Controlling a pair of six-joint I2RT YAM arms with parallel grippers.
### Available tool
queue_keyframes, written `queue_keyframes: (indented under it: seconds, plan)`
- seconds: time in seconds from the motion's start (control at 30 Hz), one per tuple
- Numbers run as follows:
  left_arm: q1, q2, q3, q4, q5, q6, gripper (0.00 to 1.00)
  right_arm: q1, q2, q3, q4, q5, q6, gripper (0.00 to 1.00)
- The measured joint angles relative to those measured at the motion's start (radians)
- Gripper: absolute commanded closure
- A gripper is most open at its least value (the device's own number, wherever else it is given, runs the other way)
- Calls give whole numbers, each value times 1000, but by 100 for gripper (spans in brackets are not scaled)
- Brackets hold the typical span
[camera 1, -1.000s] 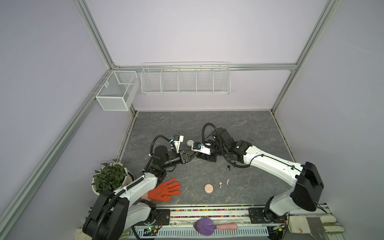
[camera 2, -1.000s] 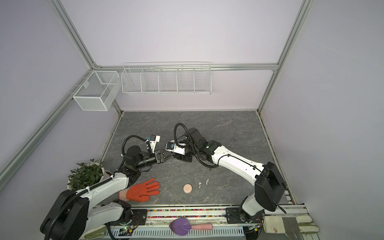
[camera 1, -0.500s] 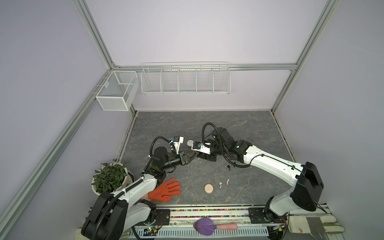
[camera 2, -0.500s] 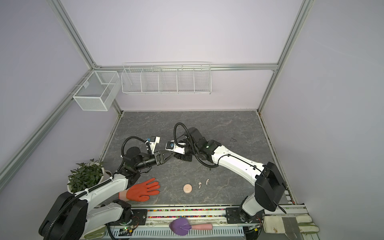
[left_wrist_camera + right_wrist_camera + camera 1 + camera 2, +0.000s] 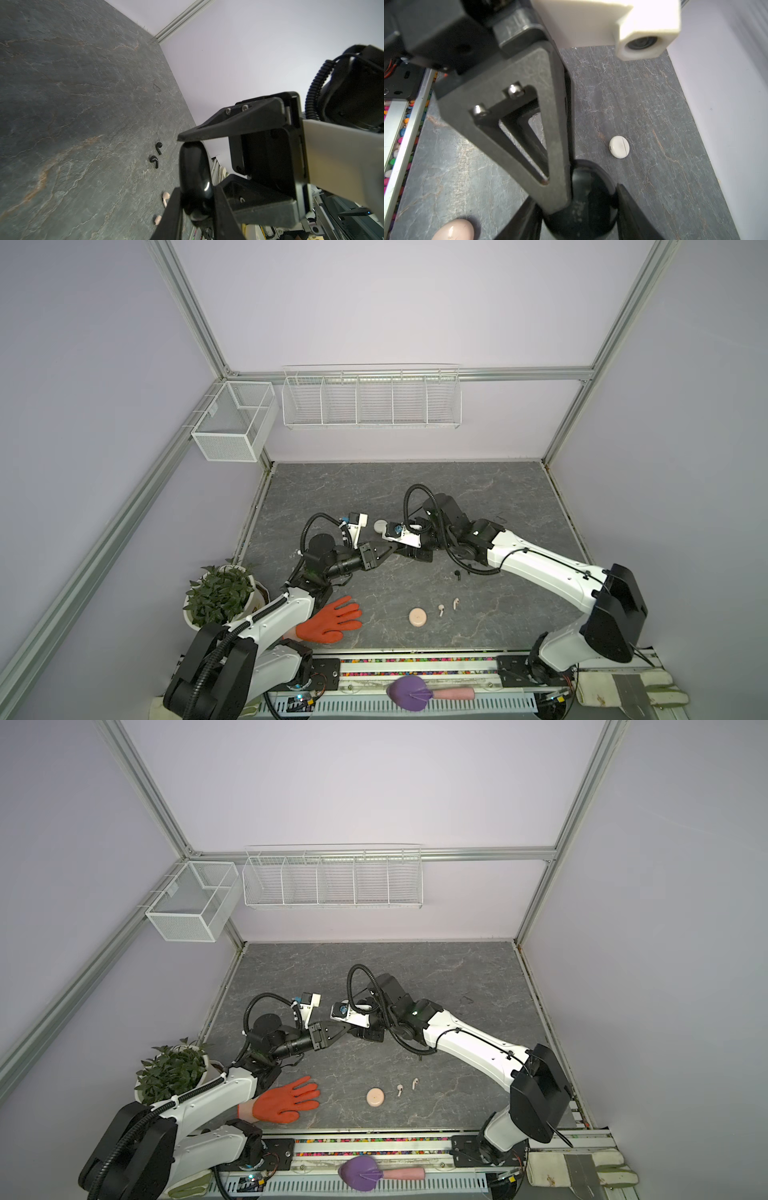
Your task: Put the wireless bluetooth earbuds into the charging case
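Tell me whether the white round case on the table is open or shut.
Shut. The white case lies flat as one closed disc in the right wrist view, with only a thin seam showing.

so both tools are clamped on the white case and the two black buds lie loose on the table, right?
No: the left tool and right tool clamp the black case, clear in both wrist views. The white case lies alone on the table in the right wrist view. The two black buds do lie loose on the table.
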Motion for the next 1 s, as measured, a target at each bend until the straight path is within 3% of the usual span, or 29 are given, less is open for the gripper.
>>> queue_keyframes:
  seconds: [0.23,0.43,0.77,1.0]
  plan:
    - [0,0,0,6,-2,8,89,3,0,4,-1,14,-8,35]
    - [-5,0,0,5,-5,37,97,13,-23,0,0,24,19,23]
    - [-8,16,-50,166,-76,137,100,14,-337,-104,-31,14,152,26]
    - [-25,45,-148,456,-103,272,100,-19,-365,-114,-46,-24,189,32]
